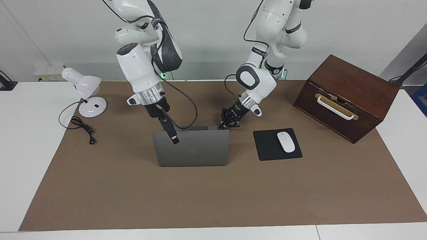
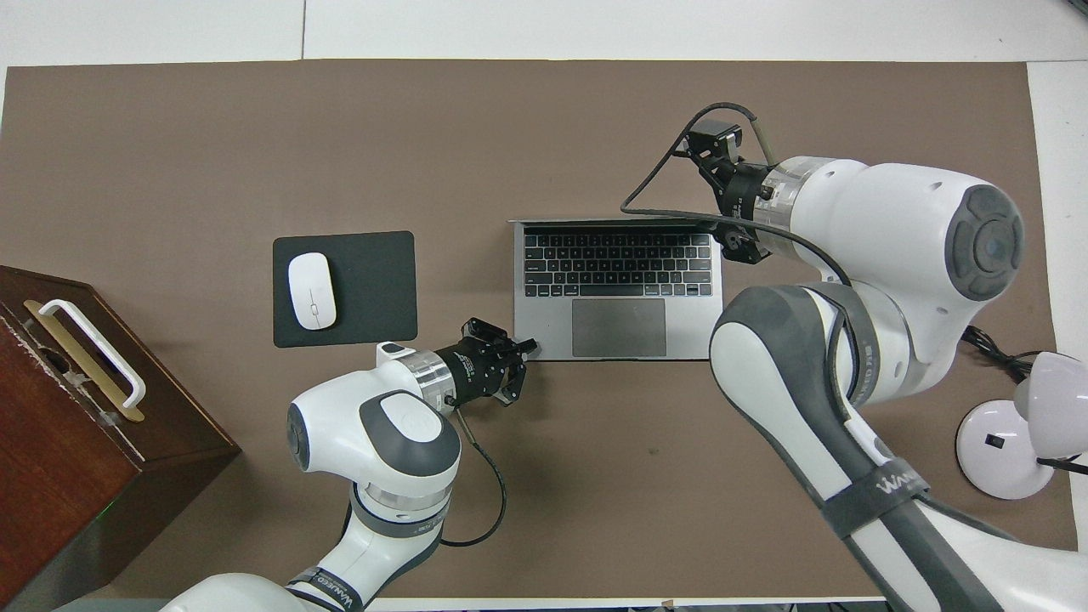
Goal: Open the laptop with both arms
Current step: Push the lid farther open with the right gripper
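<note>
The silver-grey laptop (image 1: pixel 200 150) (image 2: pixel 619 289) stands open in the middle of the mat, with its lid about upright and its back toward the facing camera. From above, the keyboard deck shows in full and the lid shows as a thin edge. My right gripper (image 1: pixel 171 135) (image 2: pixel 729 191) hangs open at the lid's top edge, toward the right arm's end, with nothing between its fingers. My left gripper (image 1: pixel 228 122) (image 2: pixel 525 348) is shut, its fingertips resting on the deck's corner nearest the robots at the left arm's end.
A black mouse pad (image 1: pixel 267 150) (image 2: pixel 374 289) with a white mouse (image 1: pixel 286 142) (image 2: pixel 311 291) lies beside the laptop. A brown wooden box (image 1: pixel 347 96) (image 2: pixel 76 425) stands at the left arm's end. A white desk lamp (image 1: pixel 88 100) (image 2: pixel 1011 442) and its cord are at the right arm's end.
</note>
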{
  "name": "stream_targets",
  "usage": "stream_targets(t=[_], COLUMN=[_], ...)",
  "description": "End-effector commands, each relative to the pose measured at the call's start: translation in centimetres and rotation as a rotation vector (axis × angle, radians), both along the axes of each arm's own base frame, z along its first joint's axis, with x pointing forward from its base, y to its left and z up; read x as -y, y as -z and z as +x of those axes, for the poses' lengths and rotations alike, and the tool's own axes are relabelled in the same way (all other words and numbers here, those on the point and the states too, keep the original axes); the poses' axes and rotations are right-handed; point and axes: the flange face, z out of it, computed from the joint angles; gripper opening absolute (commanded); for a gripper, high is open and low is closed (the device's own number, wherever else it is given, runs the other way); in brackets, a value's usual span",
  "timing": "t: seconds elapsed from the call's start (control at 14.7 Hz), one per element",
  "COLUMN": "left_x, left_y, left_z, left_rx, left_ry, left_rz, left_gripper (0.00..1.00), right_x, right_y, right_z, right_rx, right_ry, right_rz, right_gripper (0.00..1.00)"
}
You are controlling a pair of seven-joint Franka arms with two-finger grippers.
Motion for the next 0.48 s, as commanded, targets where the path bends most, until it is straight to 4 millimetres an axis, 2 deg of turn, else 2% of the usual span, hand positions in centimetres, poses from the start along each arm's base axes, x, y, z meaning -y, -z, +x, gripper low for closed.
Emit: stream_targets(t=[0.0,0.41], left_x=[1.0,1.0], left_y=[2.1,2.1], left_z=[-0.6,-0.6], left_rx=[-0.013,-0.013], left_ry=[0.007,0.007], left_rz=[0.035,0.035], left_gripper=[0.00,0.00], right_x=[0.5,1.6], right_y=[0.0,-0.4], right_z=[1.2,2.4], right_rx=[0.024,0.041], right_ry=[-0.031,-0.032], right_rz=[-0.003,-0.017], right_gripper=[1.00,1.00])
